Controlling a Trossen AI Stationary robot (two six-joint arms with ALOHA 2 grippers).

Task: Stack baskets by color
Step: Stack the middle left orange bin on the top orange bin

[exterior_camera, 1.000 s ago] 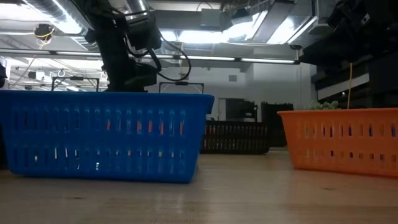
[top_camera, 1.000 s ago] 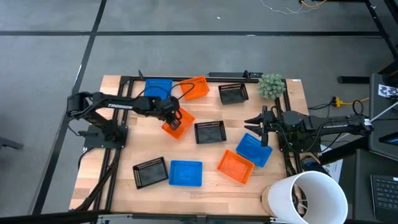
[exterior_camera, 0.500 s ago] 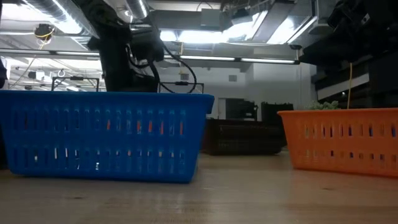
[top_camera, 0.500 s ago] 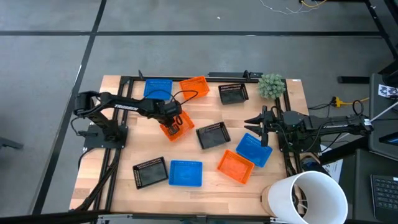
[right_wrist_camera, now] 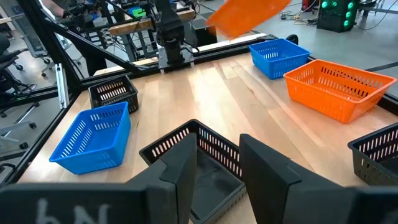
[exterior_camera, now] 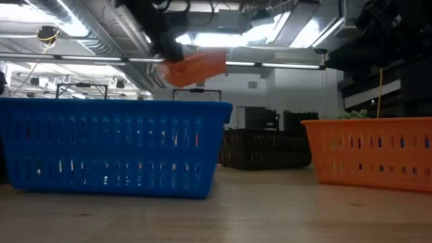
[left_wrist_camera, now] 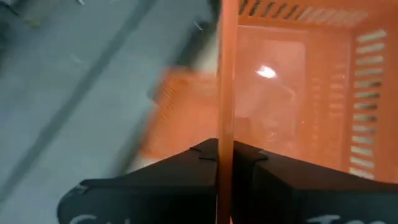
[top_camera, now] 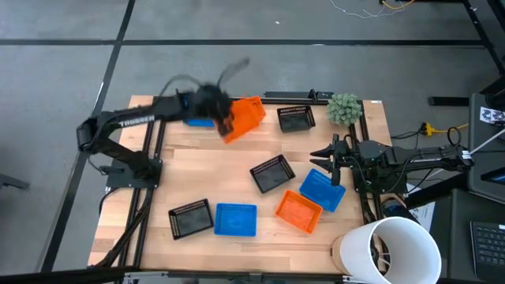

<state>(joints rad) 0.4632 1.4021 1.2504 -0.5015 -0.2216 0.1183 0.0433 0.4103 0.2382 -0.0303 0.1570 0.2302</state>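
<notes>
My left gripper (top_camera: 223, 118) is up in the air near the table's far edge, shut on an orange basket (exterior_camera: 196, 67) that shows blurred and tilted. Just beside and below it a second orange basket (right_wrist_camera: 339, 87) rests on the table, next to a blue basket (right_wrist_camera: 278, 56). A black basket (top_camera: 270, 173) lies mid-table, turned askew. Another black one (top_camera: 296, 118) sits at the far edge. Near the front lie a black (top_camera: 191, 218), a blue (top_camera: 235, 219) and an orange basket (top_camera: 298, 211). My right gripper (top_camera: 330, 162) waits open at the right, beside a blue basket (top_camera: 322, 189). My left gripper pinches one side wall (left_wrist_camera: 227, 118) of the orange basket, one finger inside the basket and one outside. The wall's rim runs straight out from between the fingers. The basket is lifted clear of the table and hangs tilted.
A small green plant (top_camera: 344, 108) stands at the far right corner. A large white bucket (top_camera: 390, 248) stands off the table's near right corner. Bare wood lies between the far row and the near row of baskets, left of the middle black basket.
My left gripper has taken hold of the orange basket mid-table, risen fast and swung toward the far edge, rolling its wrist. The basket has gone from flat on the table to lifted clear and tilted. The middle black basket has been turned slightly.
</notes>
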